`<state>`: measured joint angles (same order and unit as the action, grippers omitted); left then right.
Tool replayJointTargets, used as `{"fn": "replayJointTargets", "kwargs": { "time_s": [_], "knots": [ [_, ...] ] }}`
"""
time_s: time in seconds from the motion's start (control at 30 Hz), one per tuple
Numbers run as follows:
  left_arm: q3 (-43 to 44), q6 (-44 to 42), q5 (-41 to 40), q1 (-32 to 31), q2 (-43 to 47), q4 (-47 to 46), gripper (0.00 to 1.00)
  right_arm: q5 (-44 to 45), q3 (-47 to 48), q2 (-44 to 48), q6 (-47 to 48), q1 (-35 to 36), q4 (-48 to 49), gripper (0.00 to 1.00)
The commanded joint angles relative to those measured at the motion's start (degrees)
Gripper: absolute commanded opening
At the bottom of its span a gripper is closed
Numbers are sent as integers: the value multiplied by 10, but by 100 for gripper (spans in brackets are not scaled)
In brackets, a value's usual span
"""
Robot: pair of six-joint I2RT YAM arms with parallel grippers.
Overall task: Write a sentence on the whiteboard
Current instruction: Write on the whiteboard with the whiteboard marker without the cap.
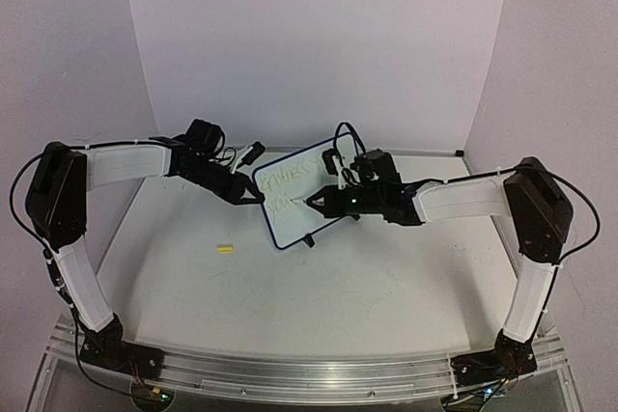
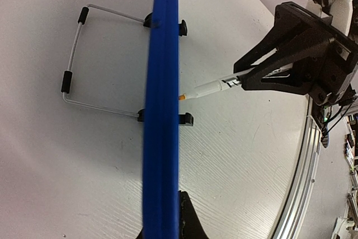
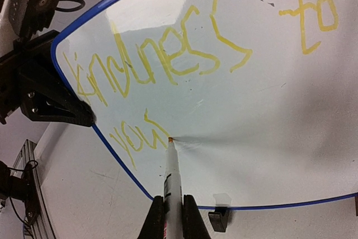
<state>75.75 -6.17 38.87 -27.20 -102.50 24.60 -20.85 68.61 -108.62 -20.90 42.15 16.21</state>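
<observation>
The whiteboard [image 1: 297,190] is standing on the table [image 1: 338,287] between both grippers. The left gripper [image 1: 254,196] is clamping the board's left edge. The right gripper [image 3: 173,216], closed on a marker [image 3: 172,172], is touching the tip just ahead of its fingers to the sentence [image 3: 184,70], beside "you".

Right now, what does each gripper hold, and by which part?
The right gripper holds the marker by its barrel, tip on the whiteboard. The left gripper clamps the whiteboard by its left edge.
</observation>
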Motion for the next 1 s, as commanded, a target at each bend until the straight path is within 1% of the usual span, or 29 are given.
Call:
{"fn": "replayJointTargets", "kwargs": {
  "time_s": [0.0, 0.2, 0.43, 0.67, 0.97],
  "knots": [
    [29, -14, 1, -3, -2, 7, 0, 11, -5, 5, -4, -3, 1, 0],
    [29, -14, 1, -2, -2, 7, 0, 3, -12, 4, -11, -3, 4, 0],
    [30, -15, 1, -2, -3, 7, 0, -4, -8, 8, -36, -3, 37, 0],
    [30, -14, 1, -2, -2, 8, 0, 14, -9, 16, -49, -4, 68, 0],
    [29, -14, 1, -2, -1, 8, 0, 32, -8, 11, -54, -3, 70, 0]
  ]
}}
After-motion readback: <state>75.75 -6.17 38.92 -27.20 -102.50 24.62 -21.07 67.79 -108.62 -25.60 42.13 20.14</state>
